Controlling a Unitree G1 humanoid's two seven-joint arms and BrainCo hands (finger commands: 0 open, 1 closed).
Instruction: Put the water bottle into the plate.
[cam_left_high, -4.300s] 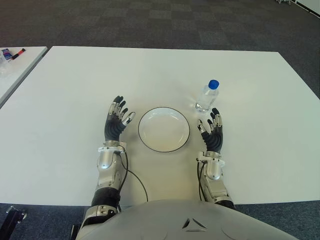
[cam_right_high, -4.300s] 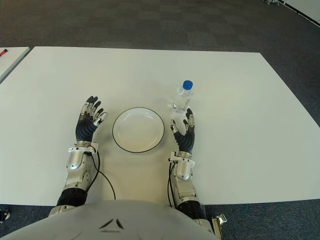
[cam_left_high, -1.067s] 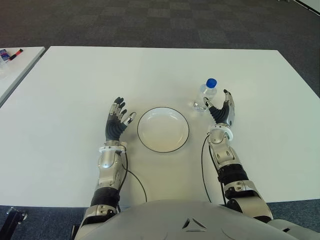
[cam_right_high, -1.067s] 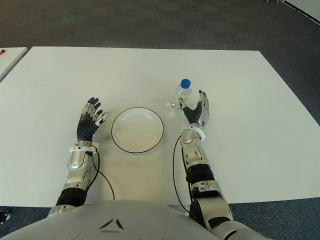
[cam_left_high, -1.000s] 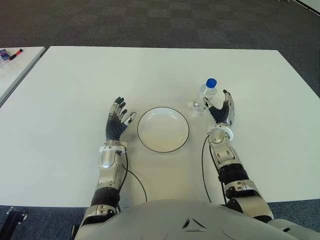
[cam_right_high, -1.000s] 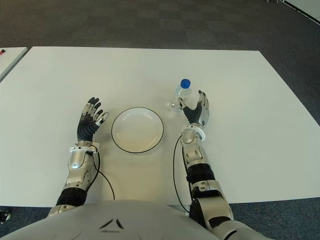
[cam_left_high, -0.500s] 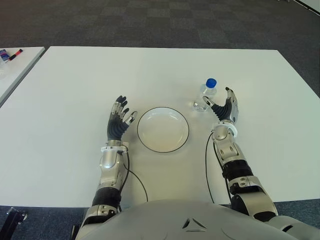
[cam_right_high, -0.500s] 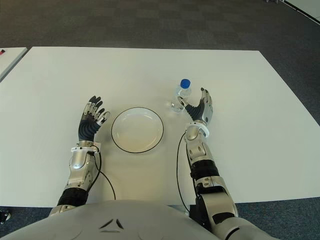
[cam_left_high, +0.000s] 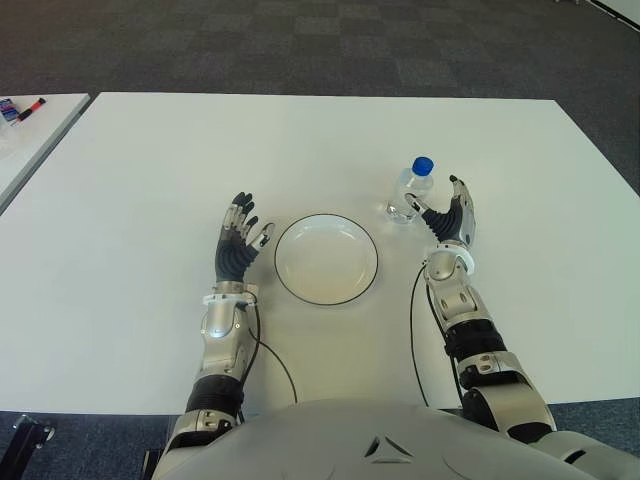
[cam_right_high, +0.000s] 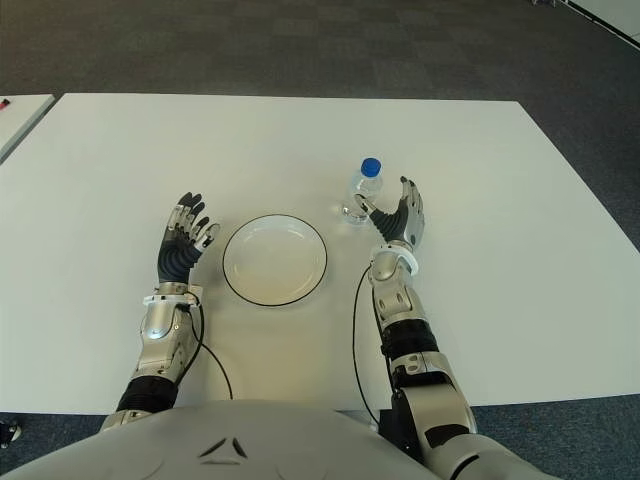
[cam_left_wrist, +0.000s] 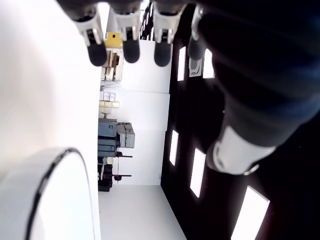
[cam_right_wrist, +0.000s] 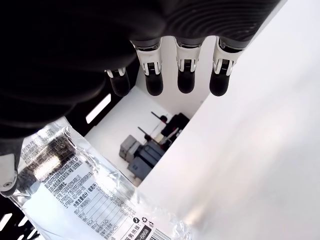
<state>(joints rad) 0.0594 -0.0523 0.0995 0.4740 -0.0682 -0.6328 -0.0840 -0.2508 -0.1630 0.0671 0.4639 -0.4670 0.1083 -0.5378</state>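
Clear plastic water bottle with a blue cap (cam_left_high: 411, 189) stands upright at two o'clock from the round white black-rimmed plate (cam_left_high: 327, 259); my right hand (cam_left_high: 450, 217) is spread just beside it, holding nothing. I'd wrap mid-body before lifting. Whether the thumb touches it, I can't tell. Left hand (cam_left_high: 238, 241) spread at the plate's nine o'clock.

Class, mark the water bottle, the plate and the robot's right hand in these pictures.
water bottle (cam_left_high: 413, 188), left eye view, on its clear body below the blue cap.
plate (cam_left_high: 327, 258), left eye view, on its white middle.
right hand (cam_right_high: 402, 221), right eye view, on the palm, fingers open beside the bottle.
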